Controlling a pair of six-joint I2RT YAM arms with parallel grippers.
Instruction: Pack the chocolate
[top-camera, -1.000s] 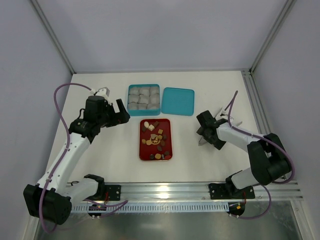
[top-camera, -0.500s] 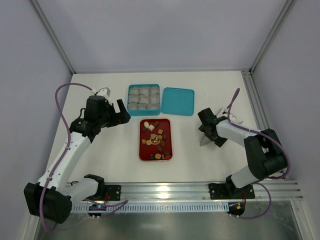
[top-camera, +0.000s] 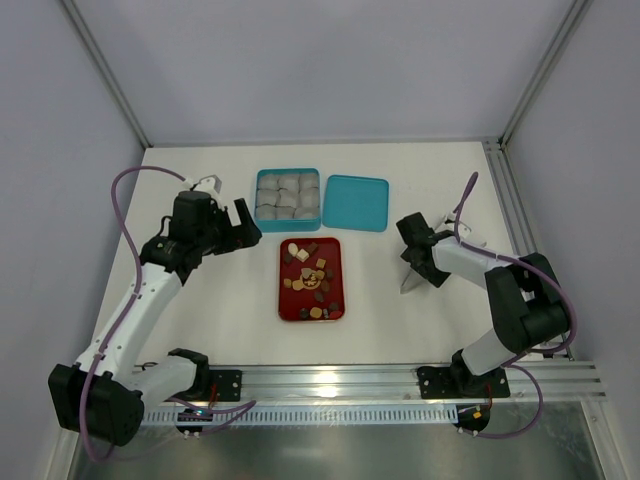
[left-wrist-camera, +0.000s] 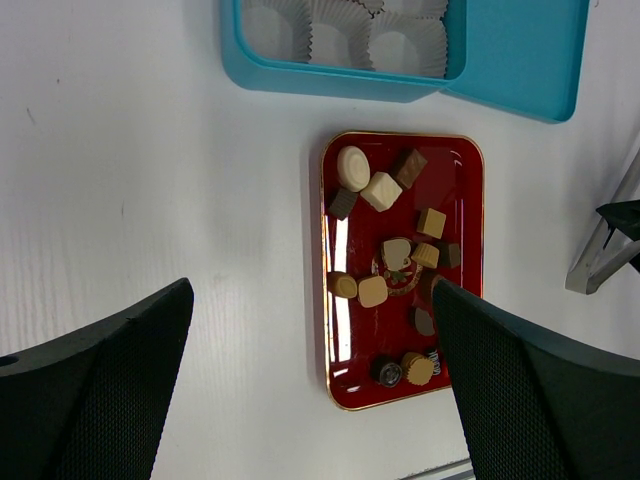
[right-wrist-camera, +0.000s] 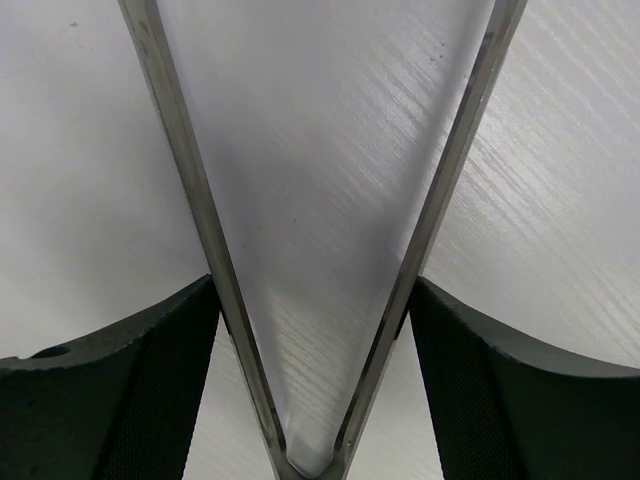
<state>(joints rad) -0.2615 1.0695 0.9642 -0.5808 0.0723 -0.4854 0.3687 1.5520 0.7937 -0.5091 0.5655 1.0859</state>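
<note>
chocolates: about 14 | paper cups: 9 | tray: 1 | tin: 1 | lid: 1 | tongs: 1

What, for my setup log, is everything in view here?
chocolates: about fourteen, dark brown, tan and cream, on the tray
tray: one, red, mid-table
tin: one, blue, open, behind the tray
paper cups: nine, grey-white, in the tin
lid: one, blue, right of the tin
tongs: one pair, metal, in the right gripper
table: one, white
left gripper: black, open, left of the tray
right gripper: black, holding the tongs, right of the tray
</note>
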